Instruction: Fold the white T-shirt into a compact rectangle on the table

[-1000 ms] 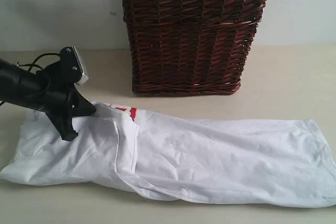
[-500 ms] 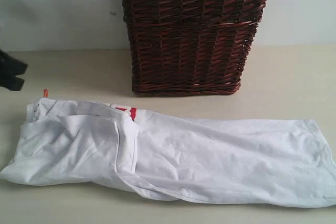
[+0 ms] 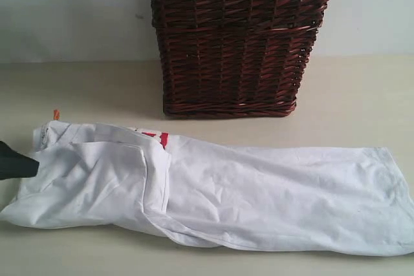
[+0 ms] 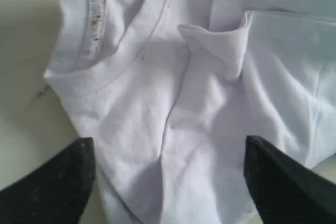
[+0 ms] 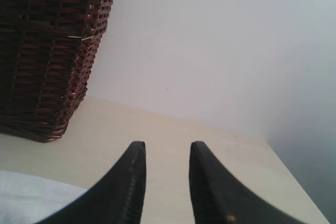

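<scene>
White shirt (image 3: 259,192) lies on table (image 3: 362,95), folded into long strip, running left to right. Neck end at left, hem end at right. Bit of red print (image 3: 159,138) peeks out by fold. Small orange tag (image 3: 56,114) sticks up at neck end. Brown basket (image 3: 233,37) stands behind shirt, not touching it. Left gripper (image 4: 168,141) hangs over neck end, fingers far apart, holding nothing. Right gripper (image 5: 167,145) points at bare table beside basket, fingers a little apart, nothing between them.
</scene>
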Motion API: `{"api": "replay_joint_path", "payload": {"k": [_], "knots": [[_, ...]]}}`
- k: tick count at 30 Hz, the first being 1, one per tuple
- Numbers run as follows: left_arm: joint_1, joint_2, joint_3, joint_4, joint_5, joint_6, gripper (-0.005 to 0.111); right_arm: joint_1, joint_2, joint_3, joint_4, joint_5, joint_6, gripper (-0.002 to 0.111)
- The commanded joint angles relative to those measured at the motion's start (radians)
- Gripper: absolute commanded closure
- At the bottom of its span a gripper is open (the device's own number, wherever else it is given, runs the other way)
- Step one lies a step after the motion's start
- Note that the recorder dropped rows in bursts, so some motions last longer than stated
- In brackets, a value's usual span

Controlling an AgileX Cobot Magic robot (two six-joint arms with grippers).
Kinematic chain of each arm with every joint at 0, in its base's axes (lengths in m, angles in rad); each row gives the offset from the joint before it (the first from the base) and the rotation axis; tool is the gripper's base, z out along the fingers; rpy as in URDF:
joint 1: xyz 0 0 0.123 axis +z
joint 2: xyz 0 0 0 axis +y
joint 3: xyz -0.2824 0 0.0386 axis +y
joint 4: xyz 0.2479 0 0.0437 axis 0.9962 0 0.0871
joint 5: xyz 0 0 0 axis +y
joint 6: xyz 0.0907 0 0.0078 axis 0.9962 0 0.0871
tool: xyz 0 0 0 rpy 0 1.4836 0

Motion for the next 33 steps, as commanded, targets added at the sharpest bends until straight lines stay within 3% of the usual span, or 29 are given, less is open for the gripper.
{"api": "replay_joint_path", "payload": {"k": [1, 6, 11, 17, 20, 23, 25, 33], "knots": [[-0.078, 0.092, 0.002, 0.012, -0.027, -0.038, 0.035, -0.004, -0.005, 0.005, 0.003, -0.006, 0.001, 0.079], [-0.137, 0.17, -0.013, -0.037, -0.059, -0.037, 0.039, -0.004, -0.005, 0.005, 0.003, -0.006, 0.001, 0.079], [-0.142, 0.157, -0.036, -0.055, -0.127, -0.042, 0.039, -0.004, -0.005, 0.005, 0.003, -0.006, 0.001, 0.079], [-0.1, 0.033, -0.102, 0.003, -0.05, -0.14, 0.039, -0.004, -0.005, 0.005, 0.003, -0.006, 0.001, 0.079], [-0.075, -0.02, -0.114, -0.003, -0.165, -0.138, 0.039, -0.004, -0.005, 0.005, 0.003, -0.006, 0.001, 0.079], [-0.08, 0.007, -0.114, -0.03, -0.289, 0.023, 0.039, -0.004, -0.005, 0.005, 0.003, -0.006, 0.001, 0.079], [-0.08, 0.047, -0.114, -0.048, -0.267, 0.131, 0.039, -0.004, -0.005, 0.005, 0.003, -0.006, 0.001, 0.079], [-0.08, 0.16, -0.14, -0.09, -0.214, 0.184, 0.039, -0.004, -0.005, 0.005, 0.003, -0.006, 0.001, 0.079]]}}
